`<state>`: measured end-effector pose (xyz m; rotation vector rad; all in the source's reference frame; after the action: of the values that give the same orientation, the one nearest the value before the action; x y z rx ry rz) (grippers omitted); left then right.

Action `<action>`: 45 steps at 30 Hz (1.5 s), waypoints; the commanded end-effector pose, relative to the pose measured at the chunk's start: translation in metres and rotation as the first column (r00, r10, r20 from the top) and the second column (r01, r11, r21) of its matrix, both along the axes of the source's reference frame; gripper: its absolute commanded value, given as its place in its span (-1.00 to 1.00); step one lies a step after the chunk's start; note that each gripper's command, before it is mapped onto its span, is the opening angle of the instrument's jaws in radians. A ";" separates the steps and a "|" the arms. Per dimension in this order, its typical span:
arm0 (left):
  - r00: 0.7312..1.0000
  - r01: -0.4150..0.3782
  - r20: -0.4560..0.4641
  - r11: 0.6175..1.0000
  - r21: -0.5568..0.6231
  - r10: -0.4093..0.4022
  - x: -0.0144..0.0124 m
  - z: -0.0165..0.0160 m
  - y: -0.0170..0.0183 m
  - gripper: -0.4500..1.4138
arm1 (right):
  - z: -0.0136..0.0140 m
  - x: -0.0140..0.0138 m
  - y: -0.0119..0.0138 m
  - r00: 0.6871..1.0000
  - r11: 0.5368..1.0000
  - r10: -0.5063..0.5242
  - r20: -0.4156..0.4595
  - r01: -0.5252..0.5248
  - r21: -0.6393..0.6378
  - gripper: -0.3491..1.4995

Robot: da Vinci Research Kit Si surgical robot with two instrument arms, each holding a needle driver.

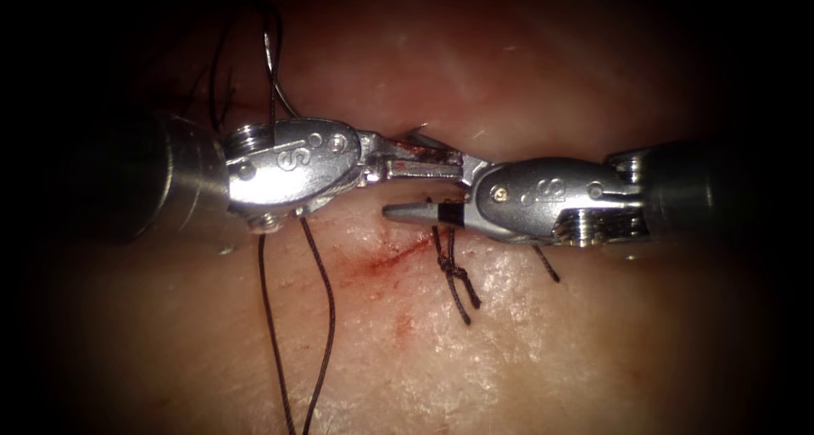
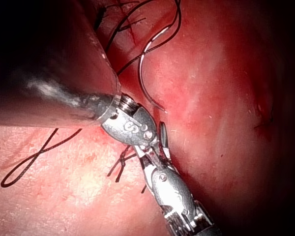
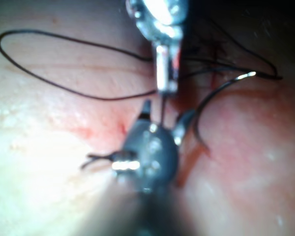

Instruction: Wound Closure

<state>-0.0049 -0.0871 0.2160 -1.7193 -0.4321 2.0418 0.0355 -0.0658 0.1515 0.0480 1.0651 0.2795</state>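
Observation:
My left tool [image 1: 456,165] comes in from the left with its jaws shut on a short strand of thread over the cut. My right tool [image 1: 400,172] reaches in from the right, its jaws open on either side of the left tool's tip and holding nothing. The right wrist view shows the open right tool [image 3: 165,114] with the thin strand [image 3: 162,105] running between its jaws. The curved needle [image 1: 271,62] lies free on the tissue behind the left tool, held by neither tool; it also shows as the needle [image 2: 143,73] and the needle [image 3: 211,98]. Dark thread [image 1: 326,316] trails down from the left tool.
A tied stitch with short cut ends [image 1: 455,274] sits just below the right tool. Red fluid [image 1: 381,261] stains the tissue [image 1: 509,350] near it. More dark thread [image 1: 222,79] lies tangled at the upper left by the needle.

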 end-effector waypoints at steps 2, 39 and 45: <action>1.000 -0.002 0.003 1.000 0.003 0.002 -0.0006 0.0005 -0.0008 -1.00 | 0.0006 0.0010 -0.0002 1.000 1.000 -0.001 0.000 0.001 -0.004 0.98; 0.995 0.046 -0.086 0.998 -0.043 -0.050 0.0152 -0.0002 -0.0027 -1.00 | -0.0069 -0.0212 0.0011 0.990 0.989 0.138 0.037 -0.140 0.043 0.98; 0.989 0.068 -0.129 0.995 -0.071 -0.077 0.0194 0.0013 -0.0055 -1.00 | -0.0061 -0.0249 0.0001 0.984 0.984 0.171 0.051 -0.172 0.033 0.98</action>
<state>0.0164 -0.0927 0.2176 -1.5897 -0.2294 2.1329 0.0099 -0.0651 0.1449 -0.0213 1.0151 0.4524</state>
